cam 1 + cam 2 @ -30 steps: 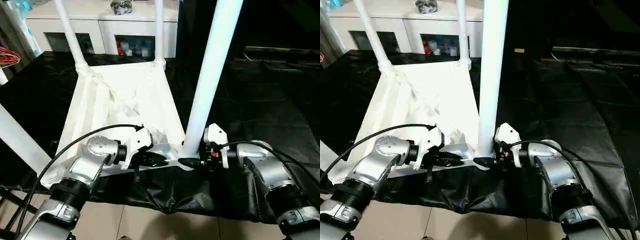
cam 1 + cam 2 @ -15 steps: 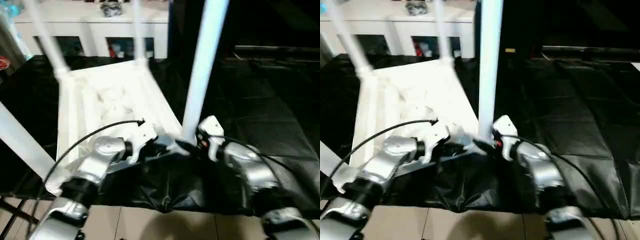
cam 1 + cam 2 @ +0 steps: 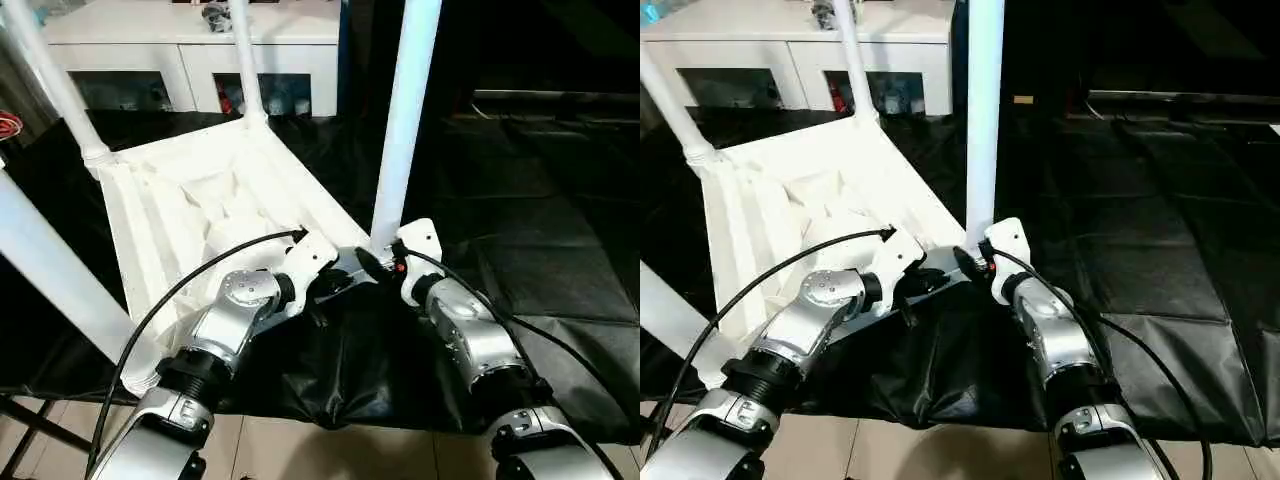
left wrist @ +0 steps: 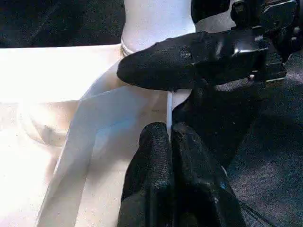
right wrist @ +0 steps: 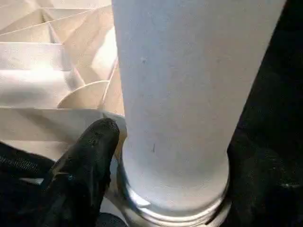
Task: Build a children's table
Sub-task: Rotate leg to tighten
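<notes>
Black, creased cloth [image 3: 560, 230] is draping the big work table, and the white plastic rectangular tabletop [image 3: 190, 215] is lying on it upside down, ribbed underside up, smooth white tubular legs [image 3: 405, 110] standing in its round corner sockets. At the near corner, the left gripper [image 4: 168, 142] is pinching the tabletop's thin rim between closed black fingers. The right gripper [image 5: 165, 156] is sitting with its fingers spread around the leg's base.

Black-draped table [image 3: 560, 190], white cabinet [image 3: 200, 45] behind it, tiled floor [image 3: 330, 450] below its near edge
</notes>
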